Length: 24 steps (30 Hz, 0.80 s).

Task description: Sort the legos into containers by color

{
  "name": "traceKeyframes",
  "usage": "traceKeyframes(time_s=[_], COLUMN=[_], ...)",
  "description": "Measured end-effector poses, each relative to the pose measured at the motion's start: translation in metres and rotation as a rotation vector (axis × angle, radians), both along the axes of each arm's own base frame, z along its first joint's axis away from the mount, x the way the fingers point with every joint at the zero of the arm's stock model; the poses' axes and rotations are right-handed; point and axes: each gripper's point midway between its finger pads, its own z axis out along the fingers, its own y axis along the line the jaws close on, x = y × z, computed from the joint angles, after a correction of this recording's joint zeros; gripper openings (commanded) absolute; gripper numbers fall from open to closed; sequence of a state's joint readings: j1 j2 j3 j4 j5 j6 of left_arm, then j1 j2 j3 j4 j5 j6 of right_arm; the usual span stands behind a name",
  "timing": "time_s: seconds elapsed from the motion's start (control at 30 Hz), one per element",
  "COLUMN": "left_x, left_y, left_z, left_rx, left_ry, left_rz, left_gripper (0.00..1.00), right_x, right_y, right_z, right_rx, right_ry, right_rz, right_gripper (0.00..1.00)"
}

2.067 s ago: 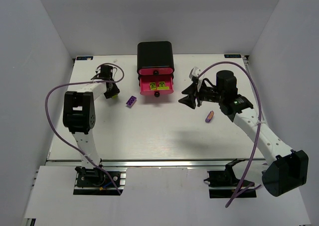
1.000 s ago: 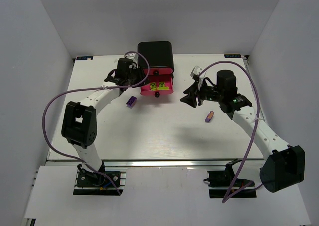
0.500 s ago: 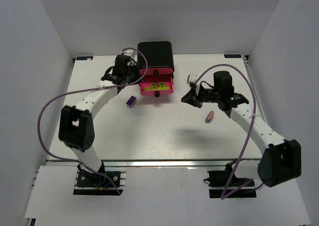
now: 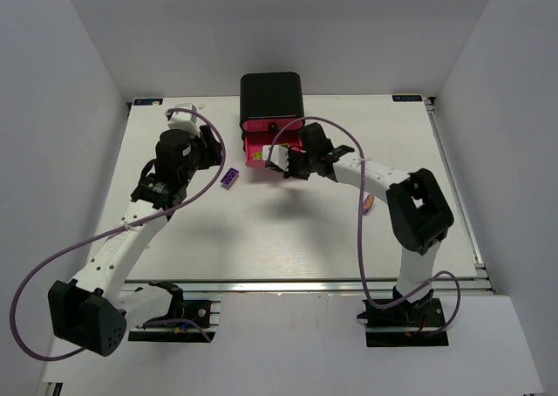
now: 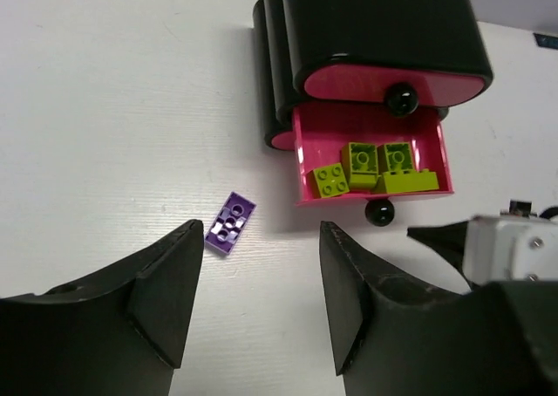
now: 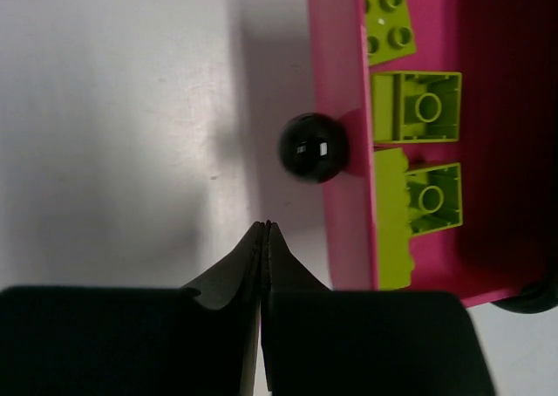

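Note:
The black cabinet [image 4: 271, 95] stands at the back with its lowest pink drawer [image 5: 316, 134] pulled out. Four lime legos [image 5: 377, 167] lie inside it, seen again as lime legos [image 6: 417, 108] in the right wrist view. A purple lego [image 4: 229, 178] lies on the table left of the drawer, studs down [image 5: 230, 223]. My left gripper [image 5: 260, 239] hovers open and empty near it, the brick just off its left finger. My right gripper [image 6: 266, 226] is shut on nothing, tips just before the drawer's black knob [image 6: 315, 146]. A pinkish lego [image 4: 369, 204] lies farther right.
The drawer above is closed, its black knob [image 5: 401, 98] facing out. The right arm [image 4: 375, 174] stretches across the table in front of the cabinet. White walls enclose the table on three sides. A purple cable [image 4: 200, 208] loops off the left arm.
My right arm has swung left to the drawer's front and its jaws have closed. My left arm has risen and opened.

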State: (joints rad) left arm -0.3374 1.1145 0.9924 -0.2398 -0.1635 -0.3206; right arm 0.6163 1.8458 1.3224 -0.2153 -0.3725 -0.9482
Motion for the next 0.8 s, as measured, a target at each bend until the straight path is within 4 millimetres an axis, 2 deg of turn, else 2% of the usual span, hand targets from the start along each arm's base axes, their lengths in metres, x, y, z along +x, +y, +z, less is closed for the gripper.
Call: traceKeyframes(time_s=[0.17, 0.33, 0.57, 0.7, 0.8], left_x=[-0.001, -0.006, -0.010, -0.010, -0.009], left_y=[0.003, 0.005, 0.007, 0.007, 0.006], left_z=[-0.009, 0.000, 0.013, 0.011, 0.006], left_rx=[0.022, 0.014, 0.000, 0.001, -0.001], left_ry=[0.015, -0.009, -0.047, -0.044, -0.033], left_rz=[0.008, 0.010, 0.010, 0.010, 0.007], left_gripper=[0.67, 0.67, 0.68, 0.69, 0.69], right_x=[0.040, 0.072, 0.104, 0.121, 0.124], right_y=[0.010, 0.015, 0.022, 0.024, 0.021], right_z=[-0.012, -0.015, -0.007, -0.002, -0.004], right_rx=[-0.059, -0.078, -0.074, -0.063, -0.068], right_ry=[-0.085, -0.174, -0.258, -0.299, -0.300], right_rz=[-0.120, -0.246, -0.364, -0.420, -0.437], right_gripper=[0.01, 0.00, 0.03, 0.03, 0.03])
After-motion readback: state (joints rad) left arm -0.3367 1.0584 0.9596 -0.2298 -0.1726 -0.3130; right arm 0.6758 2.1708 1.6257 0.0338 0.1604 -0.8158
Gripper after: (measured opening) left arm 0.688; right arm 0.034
